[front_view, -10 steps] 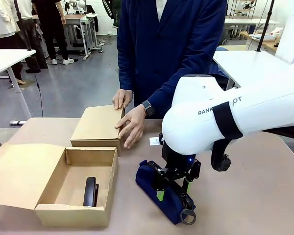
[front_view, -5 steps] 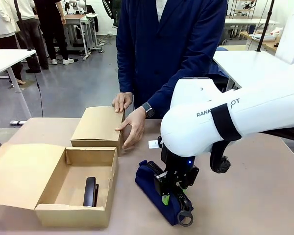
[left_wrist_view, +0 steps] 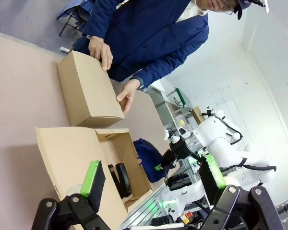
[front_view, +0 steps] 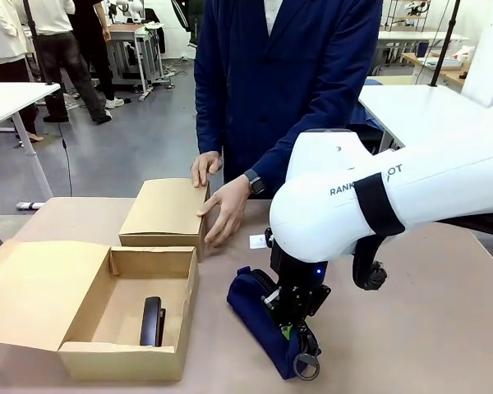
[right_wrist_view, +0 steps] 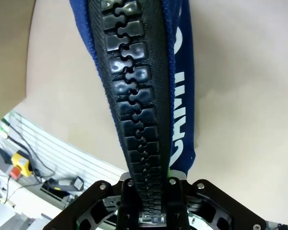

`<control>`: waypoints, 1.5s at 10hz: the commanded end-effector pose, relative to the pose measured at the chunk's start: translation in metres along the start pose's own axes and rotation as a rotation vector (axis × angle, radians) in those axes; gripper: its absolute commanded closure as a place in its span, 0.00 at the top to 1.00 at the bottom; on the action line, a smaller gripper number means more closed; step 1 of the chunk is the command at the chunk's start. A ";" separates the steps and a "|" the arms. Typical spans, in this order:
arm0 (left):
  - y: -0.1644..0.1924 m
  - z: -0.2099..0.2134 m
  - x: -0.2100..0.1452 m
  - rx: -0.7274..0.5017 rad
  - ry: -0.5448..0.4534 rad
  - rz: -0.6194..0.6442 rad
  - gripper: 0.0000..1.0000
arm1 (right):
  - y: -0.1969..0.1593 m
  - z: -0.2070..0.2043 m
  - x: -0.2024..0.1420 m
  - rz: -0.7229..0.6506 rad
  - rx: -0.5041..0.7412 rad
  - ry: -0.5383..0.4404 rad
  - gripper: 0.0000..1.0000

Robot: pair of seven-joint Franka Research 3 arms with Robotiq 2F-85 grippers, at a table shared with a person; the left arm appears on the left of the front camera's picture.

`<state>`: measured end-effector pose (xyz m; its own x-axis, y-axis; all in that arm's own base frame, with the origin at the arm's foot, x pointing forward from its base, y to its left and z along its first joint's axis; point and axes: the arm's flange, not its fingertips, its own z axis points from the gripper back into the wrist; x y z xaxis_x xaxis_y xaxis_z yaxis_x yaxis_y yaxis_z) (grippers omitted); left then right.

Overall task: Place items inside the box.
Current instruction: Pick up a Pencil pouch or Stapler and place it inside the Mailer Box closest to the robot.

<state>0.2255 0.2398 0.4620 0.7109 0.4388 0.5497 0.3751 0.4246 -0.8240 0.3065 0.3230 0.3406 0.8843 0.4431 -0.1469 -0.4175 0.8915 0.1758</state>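
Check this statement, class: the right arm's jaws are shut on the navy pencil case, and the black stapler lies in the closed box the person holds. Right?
Not quite. The front view shows the black stapler in the open box, not the closed box the person holds. The rest stands: the right arm's jaws are shut on the navy pencil case.

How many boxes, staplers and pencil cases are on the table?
Cardboard boxes: 2, the open box and the closed box
Black stapler: 1, lying inside the open box
Navy zip pencil case: 1
Total: 4
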 end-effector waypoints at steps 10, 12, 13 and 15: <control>-0.002 0.000 0.001 -0.021 -0.021 -0.022 1.00 | 0.003 0.109 -0.037 -0.404 0.914 -0.141 0.00; -0.002 0.000 0.001 -0.021 -0.021 -0.022 1.00 | -0.012 0.136 -0.062 -0.286 0.755 -0.039 0.00; -0.002 0.000 0.001 -0.021 -0.021 -0.022 1.00 | -0.012 0.136 -0.062 -0.286 0.755 -0.039 0.00; -0.002 0.000 0.001 -0.021 -0.021 -0.022 1.00 | -0.008 0.130 -0.059 -0.319 0.788 -0.041 0.07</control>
<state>0.2254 0.2399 0.4620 0.7107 0.4390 0.5497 0.3750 0.4247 -0.8240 0.2838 0.2754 0.4736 0.9464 0.1747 -0.2716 0.0922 0.6598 0.7457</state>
